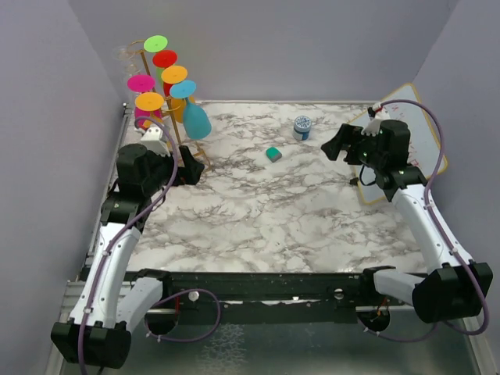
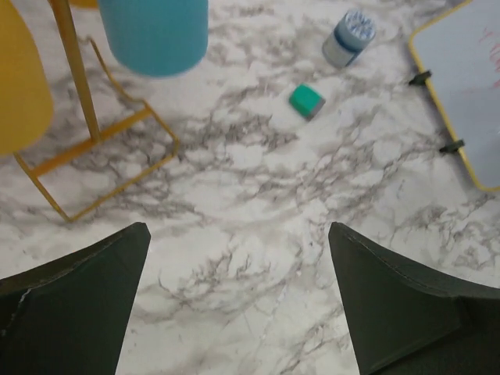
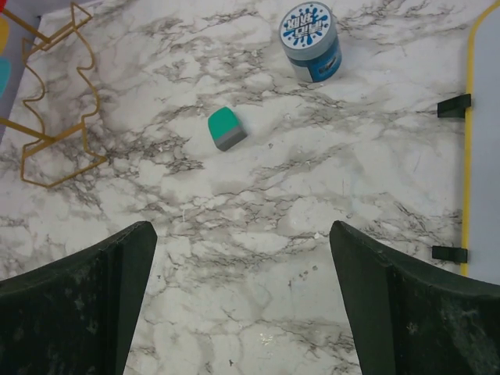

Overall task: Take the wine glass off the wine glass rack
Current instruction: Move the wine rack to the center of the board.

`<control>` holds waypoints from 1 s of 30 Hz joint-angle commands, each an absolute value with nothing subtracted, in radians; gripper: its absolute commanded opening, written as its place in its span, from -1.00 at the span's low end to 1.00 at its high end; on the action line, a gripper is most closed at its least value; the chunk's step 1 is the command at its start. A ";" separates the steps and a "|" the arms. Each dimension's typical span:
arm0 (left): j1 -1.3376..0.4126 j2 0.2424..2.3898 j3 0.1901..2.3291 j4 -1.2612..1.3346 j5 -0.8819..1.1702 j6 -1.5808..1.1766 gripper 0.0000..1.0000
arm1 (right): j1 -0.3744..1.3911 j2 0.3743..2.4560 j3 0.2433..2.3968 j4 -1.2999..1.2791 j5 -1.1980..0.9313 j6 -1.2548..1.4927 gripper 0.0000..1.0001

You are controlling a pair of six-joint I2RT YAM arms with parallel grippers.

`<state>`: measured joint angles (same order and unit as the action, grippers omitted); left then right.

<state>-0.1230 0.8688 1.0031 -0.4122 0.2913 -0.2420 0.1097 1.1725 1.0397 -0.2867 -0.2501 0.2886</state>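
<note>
The gold wire wine glass rack [image 1: 176, 134] stands at the table's far left corner. Several coloured wine glasses hang upside down on it, the blue wine glass [image 1: 196, 121] nearest the middle. My left gripper [image 1: 191, 168] is open just in front of the rack's base, holding nothing. In the left wrist view [image 2: 238, 297] the blue wine glass [image 2: 155, 35] hangs ahead at upper left, beside a yellow glass [image 2: 19, 86] and the rack's post [image 2: 76, 70]. My right gripper [image 1: 336, 144] hovers open and empty at the right; its own view [image 3: 242, 305] catches the rack's base [image 3: 55, 117].
A green eraser [image 1: 273, 154] lies mid-table and a blue-lidded jar [image 1: 302, 127] stands behind it. A yellow-framed whiteboard [image 1: 418, 133] lies along the right edge. Purple walls close in the left, right and back.
</note>
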 commanded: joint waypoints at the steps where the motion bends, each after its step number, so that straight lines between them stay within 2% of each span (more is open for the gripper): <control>1: -0.163 0.865 0.879 -0.476 0.289 -0.285 0.98 | 0.105 1.183 1.012 -0.219 -0.318 0.360 1.00; 3: -0.202 0.871 0.833 -0.476 0.244 -0.312 0.98 | 0.106 1.184 1.001 -0.209 -0.307 0.414 1.00; 9: -0.300 0.921 0.774 -0.474 0.028 -0.403 0.98 | 0.105 1.169 0.964 -0.165 -0.454 0.433 1.00; 16: -0.311 0.930 0.712 -0.437 -0.182 -0.537 0.98 | 0.105 1.171 0.886 -0.098 -0.532 0.466 1.00; 25: -0.308 0.953 0.691 -0.337 -0.263 -0.565 0.98 | 0.106 1.177 0.880 -0.133 -0.559 0.464 1.00; 30: -0.308 0.938 0.641 -0.193 -0.271 -0.547 0.98 | 0.106 1.163 0.863 -0.121 -0.548 0.473 1.00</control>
